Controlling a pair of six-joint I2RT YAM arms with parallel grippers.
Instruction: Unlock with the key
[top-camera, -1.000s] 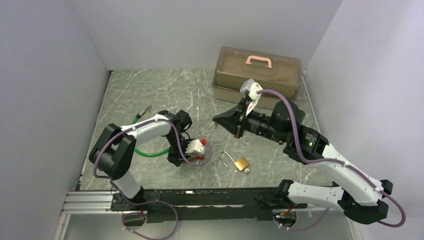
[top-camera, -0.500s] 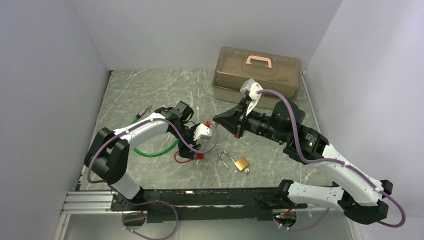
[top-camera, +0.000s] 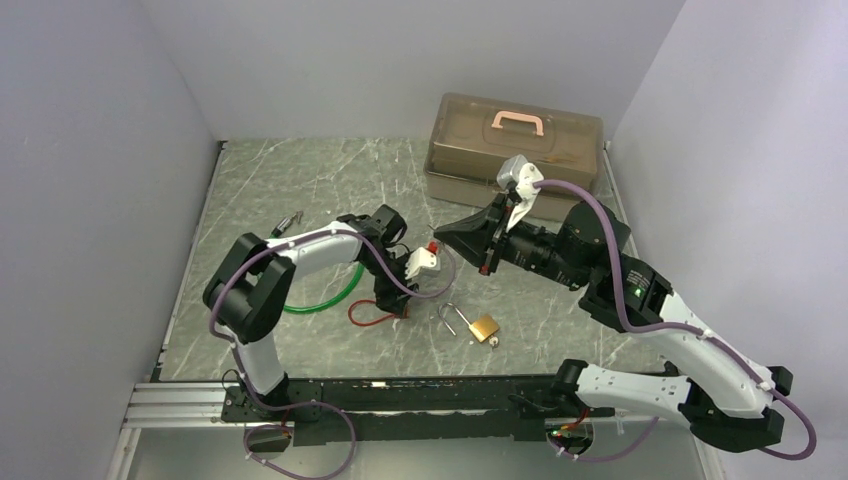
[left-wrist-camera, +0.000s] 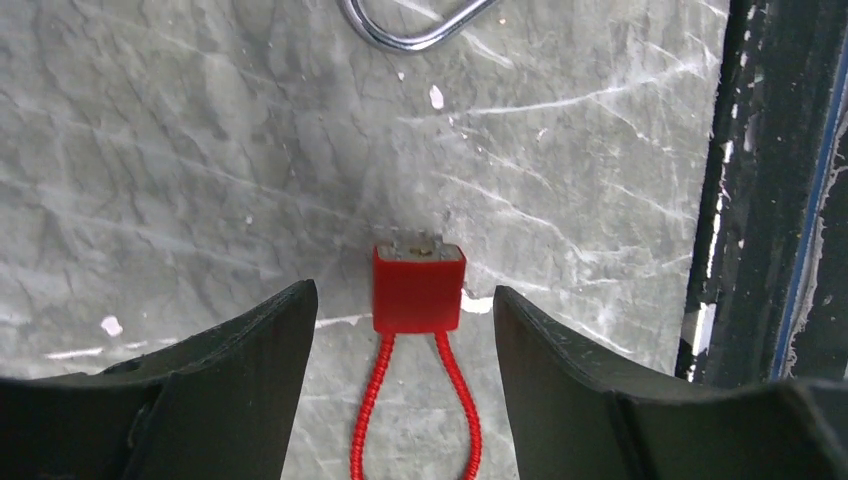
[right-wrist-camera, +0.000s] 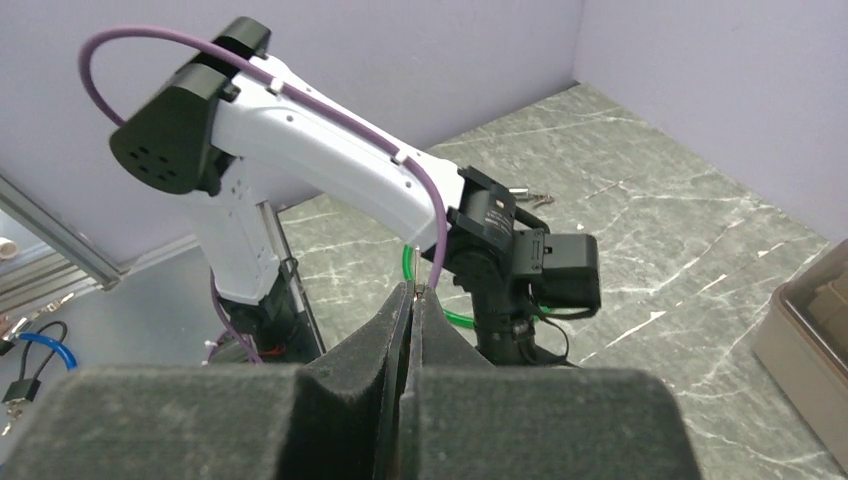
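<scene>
A red lock block (left-wrist-camera: 418, 288) with a red cable loop lies on the marble table, between the fingers of my left gripper (left-wrist-camera: 405, 300). That gripper is open and touches neither side of the block. From above, my left gripper (top-camera: 399, 303) points down at the red lock (top-camera: 377, 313). A brass padlock (top-camera: 485, 327) lies just to its right with its shackle (top-camera: 452, 317) swung open. My right gripper (top-camera: 438, 232) hovers above the table, shut. A thin metal sliver, apparently the key (right-wrist-camera: 414, 290), shows between its tips.
A translucent brown toolbox (top-camera: 515, 145) with a pink handle stands at the back right. A green cable loop (top-camera: 325, 300) lies left of the red lock, under my left arm. The black base rail (left-wrist-camera: 760, 200) runs along the front edge of the table.
My left gripper opened a little wider; the red lock still rests on the table. The left arm swung right toward the padlock. My right arm shifted slightly right and up, still shut.
</scene>
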